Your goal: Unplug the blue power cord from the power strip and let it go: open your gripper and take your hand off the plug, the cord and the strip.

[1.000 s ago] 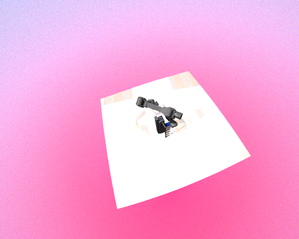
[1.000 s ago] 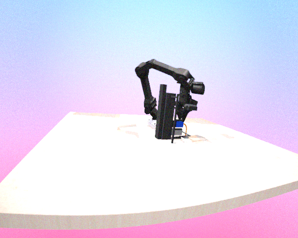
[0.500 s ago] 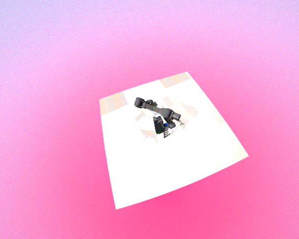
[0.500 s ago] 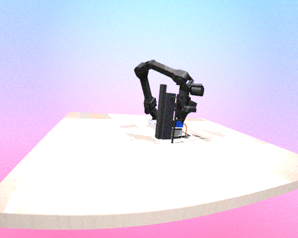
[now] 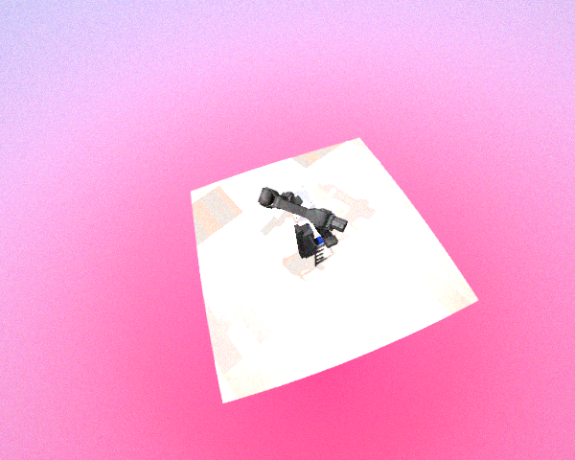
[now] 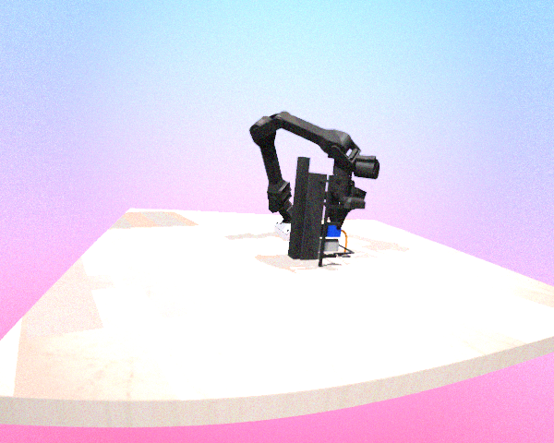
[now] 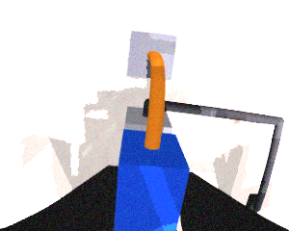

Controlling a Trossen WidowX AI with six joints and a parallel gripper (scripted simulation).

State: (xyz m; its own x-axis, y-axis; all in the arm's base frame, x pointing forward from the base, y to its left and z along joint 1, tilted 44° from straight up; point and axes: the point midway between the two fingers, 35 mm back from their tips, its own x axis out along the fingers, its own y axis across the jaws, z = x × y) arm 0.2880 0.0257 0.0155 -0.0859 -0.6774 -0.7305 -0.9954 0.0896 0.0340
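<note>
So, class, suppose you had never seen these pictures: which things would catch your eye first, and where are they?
The bright blue plug fills the lower middle of the wrist view, clamped in the dark gripper, with an orange cord curving up from it. In the exterior view, the black arm arches over a tall dark slab standing upright at the middle of the pale table.

Plug: bright blue, with a grey end face. Cord at frame centre: orange. Gripper: matt black. Upright slab at centre: dark charcoal. Desk: white, patched with pale tan. Backdrop: pink, fading to lilac and light blue toward the top.
</note>
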